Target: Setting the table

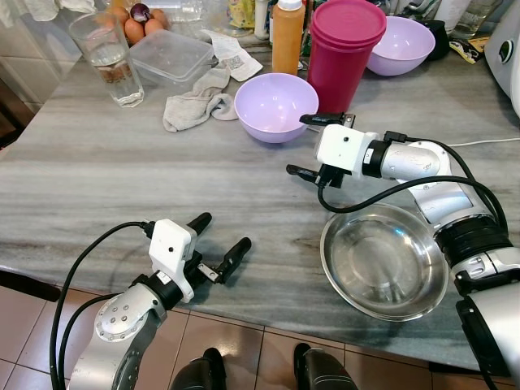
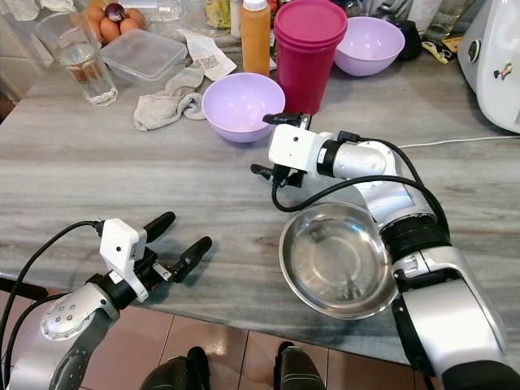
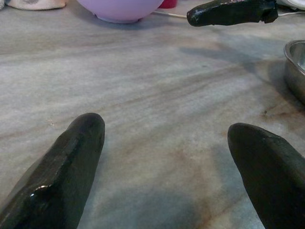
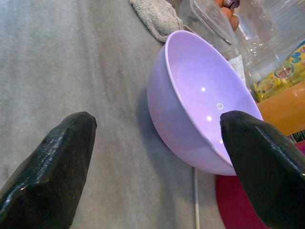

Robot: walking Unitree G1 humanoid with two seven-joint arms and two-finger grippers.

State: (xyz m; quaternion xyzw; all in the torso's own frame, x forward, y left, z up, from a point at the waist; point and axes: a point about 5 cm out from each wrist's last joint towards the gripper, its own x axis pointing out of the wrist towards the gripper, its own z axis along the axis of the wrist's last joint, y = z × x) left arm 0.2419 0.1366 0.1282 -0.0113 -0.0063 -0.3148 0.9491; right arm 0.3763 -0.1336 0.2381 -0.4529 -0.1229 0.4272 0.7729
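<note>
The right pincer [image 1: 312, 145], spread, reaches for the lilac bowl [image 1: 275, 106]; next it must straddle the rim. The left pincer [image 1: 219, 240] hovers spread above the bench [image 1: 122, 179].

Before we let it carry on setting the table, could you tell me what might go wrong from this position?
1. The right gripper, jaws open, sits beside the near lilac bowl; closing in could push the light bowl into the cloth rather than grasp it.
2. The right forearm hangs over the steel bowl, which sits near the counter edge; a sweep could knock it off.
3. The magenta tumbler stands close behind.
</note>
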